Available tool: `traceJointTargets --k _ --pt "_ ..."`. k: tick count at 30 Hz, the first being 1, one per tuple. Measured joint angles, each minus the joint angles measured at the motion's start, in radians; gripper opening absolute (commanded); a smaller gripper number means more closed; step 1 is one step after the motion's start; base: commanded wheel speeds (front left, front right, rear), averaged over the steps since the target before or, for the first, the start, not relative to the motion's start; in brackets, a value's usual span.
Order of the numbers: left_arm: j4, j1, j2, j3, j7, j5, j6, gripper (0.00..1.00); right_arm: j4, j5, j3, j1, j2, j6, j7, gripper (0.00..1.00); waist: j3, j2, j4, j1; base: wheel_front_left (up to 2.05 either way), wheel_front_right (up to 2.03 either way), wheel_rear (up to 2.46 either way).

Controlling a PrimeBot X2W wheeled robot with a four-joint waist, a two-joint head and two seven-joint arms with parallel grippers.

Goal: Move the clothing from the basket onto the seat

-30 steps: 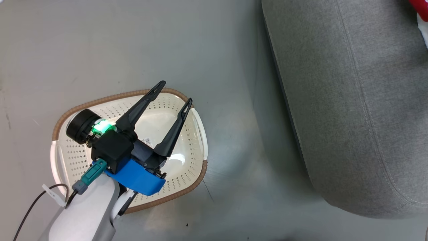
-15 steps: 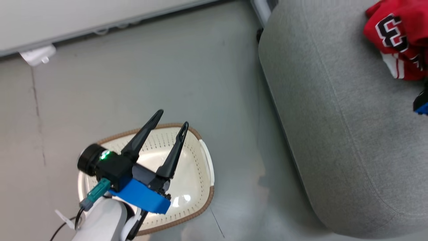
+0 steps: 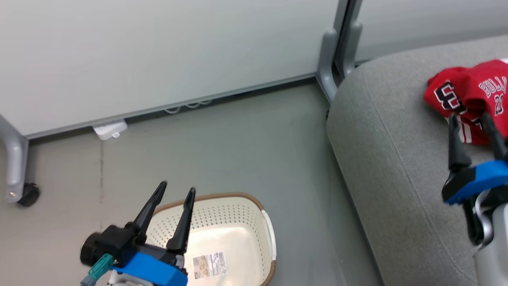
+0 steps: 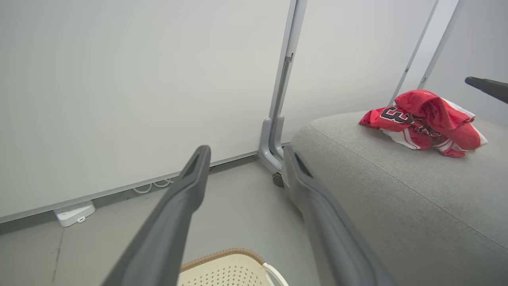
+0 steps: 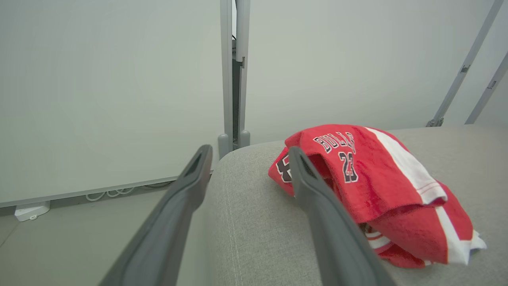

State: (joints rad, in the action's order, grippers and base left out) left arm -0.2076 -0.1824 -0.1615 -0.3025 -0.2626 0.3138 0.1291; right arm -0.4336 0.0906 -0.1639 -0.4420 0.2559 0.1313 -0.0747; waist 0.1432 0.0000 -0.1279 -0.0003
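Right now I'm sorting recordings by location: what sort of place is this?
Likely a test room or office corner, not a home: white partition panels on grey wheeled frames, a bare grey floor, and a grey sofa seat beside a laundry basket.

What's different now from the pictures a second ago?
Mostly the robot's head tilted up, so the whole picture shifted. The right claw has come into view, open and holding nothing, its fingers pointing at the clothing heaped on the seat. The same as before: the left claw is open above the basket, which has no clothing in it, and the clothing lies on the seat.
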Motion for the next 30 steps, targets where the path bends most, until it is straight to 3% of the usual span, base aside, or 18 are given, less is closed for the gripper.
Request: traceJointTargets --k 8,16,30 --pt "-0.043 0.082 0.042 0.104 0.0 -0.027 0.0 1.0 0.183 -0.047 0.027 0.224 -0.089 0.0 0.021 1.0 -0.09 0.0 0.076 0.0001 0.0 0.0 0.0" --pt "-0.086 0.13 0.064 0.177 0.0 -0.043 0.0 1.0 0.293 -0.076 0.042 0.346 -0.158 0.0 0.032 1.0 -0.137 0.0 0.131 0.0002 0.0 0.0 0.0" --pt "-0.112 0.141 0.074 0.222 0.0 -0.049 0.0 1.0 0.337 -0.049 0.102 0.449 -0.202 0.0 0.031 1.0 -0.14 0.0 0.159 0.0003 0.0 0.0 0.0"
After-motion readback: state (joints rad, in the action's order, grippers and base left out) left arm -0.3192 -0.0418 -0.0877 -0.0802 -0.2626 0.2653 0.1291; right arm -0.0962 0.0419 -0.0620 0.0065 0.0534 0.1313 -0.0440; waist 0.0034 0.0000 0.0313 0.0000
